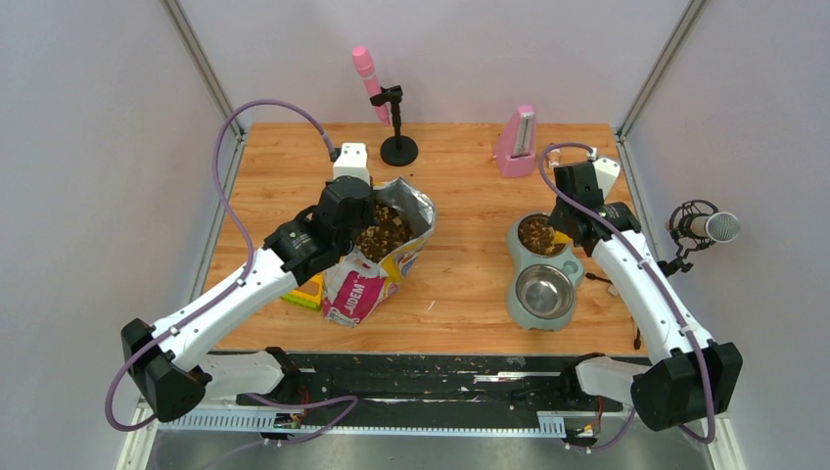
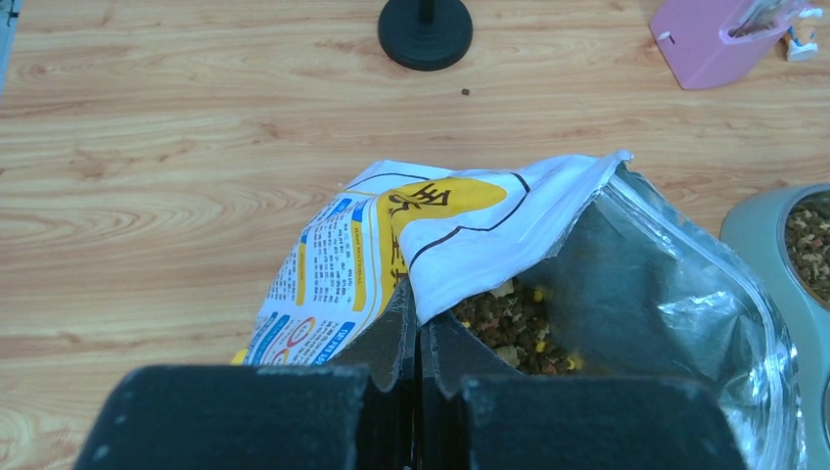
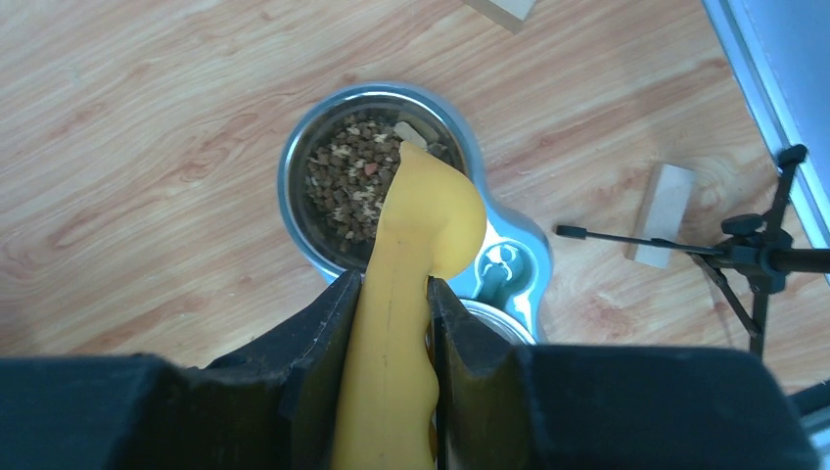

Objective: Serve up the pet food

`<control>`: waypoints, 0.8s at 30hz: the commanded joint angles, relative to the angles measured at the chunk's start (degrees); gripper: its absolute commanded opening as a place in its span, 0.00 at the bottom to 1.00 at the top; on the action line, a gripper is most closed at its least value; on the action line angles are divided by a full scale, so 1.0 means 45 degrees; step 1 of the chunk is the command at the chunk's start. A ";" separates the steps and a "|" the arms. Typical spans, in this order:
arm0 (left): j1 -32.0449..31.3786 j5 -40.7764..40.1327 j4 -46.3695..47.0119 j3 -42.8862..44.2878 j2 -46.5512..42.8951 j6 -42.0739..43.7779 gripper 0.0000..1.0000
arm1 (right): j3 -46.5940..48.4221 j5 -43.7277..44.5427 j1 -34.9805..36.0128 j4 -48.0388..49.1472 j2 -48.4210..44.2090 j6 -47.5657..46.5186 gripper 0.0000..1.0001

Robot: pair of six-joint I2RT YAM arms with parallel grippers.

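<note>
- At the left of the wooden table [image 1: 470, 284], the left gripper [image 2: 416, 313] has its claw pressed together on the left rim of the bag [image 2: 460, 220], one finger outside the printed wall and one inside.
- The bag stands open with its silver lining showing, and the pet food [image 2: 514, 328] lies inside it as a brown heap with a few yellow bits.
- A yellow block [image 1: 305, 292] sits just beside the bag's left bottom corner.
- Behind the bag, a pink microphone [image 1: 365, 69] leans on a black stand, and a pink metronome [image 1: 516, 142] stands farther right.
- Right of centre is a grey double feeder [image 1: 514, 294]: its far bowl holds more pet food, its near bowl [image 1: 544, 291] shows bare steel.
- The right gripper [image 3: 390, 323] pinches the handle of a yellow scoop [image 3: 421, 225], whose head is over the filled bowl's rim.
- A grey microphone [image 1: 707, 227] stands off the table's right edge.
</note>
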 commanded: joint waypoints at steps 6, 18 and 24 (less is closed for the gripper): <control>0.0052 0.0004 0.1249 0.0634 -0.0514 0.0179 0.00 | 0.0264 0.0915 0.0966 -0.0344 -0.1378 0.0896 0.00; 0.0119 0.0284 0.1349 0.0729 -0.0428 0.0092 0.00 | 0.1079 -0.0391 0.0877 0.0485 -0.4153 0.2190 0.03; 0.0212 0.0444 0.1461 0.0782 -0.0337 0.0108 0.00 | 0.0805 -0.6385 0.0874 0.3018 -0.5592 0.2204 0.00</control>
